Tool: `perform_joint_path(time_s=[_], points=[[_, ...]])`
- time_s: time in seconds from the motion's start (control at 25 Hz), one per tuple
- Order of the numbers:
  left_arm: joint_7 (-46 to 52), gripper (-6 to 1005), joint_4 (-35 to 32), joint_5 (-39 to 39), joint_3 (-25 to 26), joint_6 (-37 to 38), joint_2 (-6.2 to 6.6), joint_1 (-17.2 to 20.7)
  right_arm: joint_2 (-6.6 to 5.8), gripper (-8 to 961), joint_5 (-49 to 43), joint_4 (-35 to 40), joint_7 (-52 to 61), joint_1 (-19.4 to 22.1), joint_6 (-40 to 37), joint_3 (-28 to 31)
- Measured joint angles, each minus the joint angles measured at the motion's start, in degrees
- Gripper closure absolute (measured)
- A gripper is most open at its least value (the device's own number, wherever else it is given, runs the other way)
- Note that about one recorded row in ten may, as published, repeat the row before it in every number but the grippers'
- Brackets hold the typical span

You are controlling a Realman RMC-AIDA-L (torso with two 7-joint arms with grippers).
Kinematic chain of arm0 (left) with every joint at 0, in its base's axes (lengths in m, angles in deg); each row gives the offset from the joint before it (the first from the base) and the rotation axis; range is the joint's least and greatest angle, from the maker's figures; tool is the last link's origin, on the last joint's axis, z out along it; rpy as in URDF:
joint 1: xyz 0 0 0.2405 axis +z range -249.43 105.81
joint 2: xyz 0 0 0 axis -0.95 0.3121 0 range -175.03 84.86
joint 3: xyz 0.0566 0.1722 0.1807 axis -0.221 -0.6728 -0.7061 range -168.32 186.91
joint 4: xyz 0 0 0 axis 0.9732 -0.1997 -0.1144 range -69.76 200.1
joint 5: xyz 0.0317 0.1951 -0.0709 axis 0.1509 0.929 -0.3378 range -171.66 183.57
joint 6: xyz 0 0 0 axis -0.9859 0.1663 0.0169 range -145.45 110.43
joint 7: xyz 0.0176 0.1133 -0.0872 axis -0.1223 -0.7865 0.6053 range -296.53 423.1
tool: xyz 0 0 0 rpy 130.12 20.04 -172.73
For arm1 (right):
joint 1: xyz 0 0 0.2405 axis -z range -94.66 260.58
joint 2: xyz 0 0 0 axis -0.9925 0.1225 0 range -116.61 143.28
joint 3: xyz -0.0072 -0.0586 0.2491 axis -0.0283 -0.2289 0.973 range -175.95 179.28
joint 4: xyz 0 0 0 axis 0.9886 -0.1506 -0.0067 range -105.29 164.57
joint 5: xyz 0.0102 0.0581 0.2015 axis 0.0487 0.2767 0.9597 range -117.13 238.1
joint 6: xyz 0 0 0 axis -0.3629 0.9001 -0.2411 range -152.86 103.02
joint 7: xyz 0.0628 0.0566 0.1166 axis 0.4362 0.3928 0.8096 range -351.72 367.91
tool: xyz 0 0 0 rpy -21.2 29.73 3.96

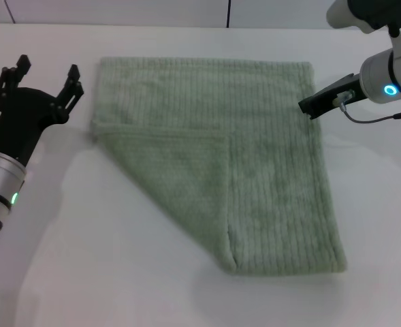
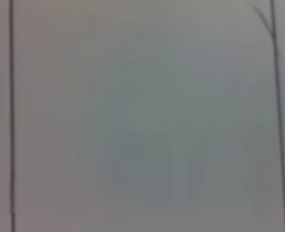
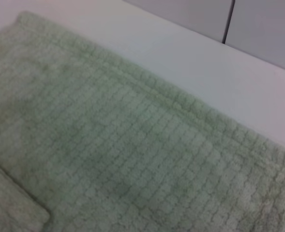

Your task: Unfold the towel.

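Observation:
The pale green ribbed towel [image 1: 254,157] lies flat on the white table [image 1: 84,259]. Its near left corner is folded over onto the middle as a triangular flap [image 1: 173,177]. My left gripper [image 1: 47,73] is open and empty, just left of the towel's far left corner and apart from it. My right gripper [image 1: 309,107] hovers at the towel's right edge near the far right corner. The right wrist view shows the towel [image 3: 132,159], its hemmed edge and the tip of the folded flap [image 3: 11,208]. The left wrist view shows no towel.
Bare white table [image 3: 147,43] surrounds the towel on all sides. Grey wall panels with dark seams [image 1: 228,12] stand behind the table's far edge. The left wrist view shows only a blurred grey surface with dark vertical lines [image 2: 10,116].

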Motion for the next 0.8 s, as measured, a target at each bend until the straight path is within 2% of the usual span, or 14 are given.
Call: perform_joint_path(time_s=[0.52,0.64,0.8], points=[[0.13,154,5.69,2.42,-3.19,-0.98,0.71,0.24,-0.03,953,0.16,-2.78,-0.63,-0.09,3.48,-0.66],[0.04,154,9.41,4.86,-3.01,-4.62,0.97,0.42,-0.04,953,0.16,-3.13,-0.68,-0.16,3.79,-0.65],[-0.38,154,19.97,9.93,-1.47,-15.73,2.32,1.48,-0.05,953,0.16,-3.48,-0.73,-0.16,4.12,-0.65]])
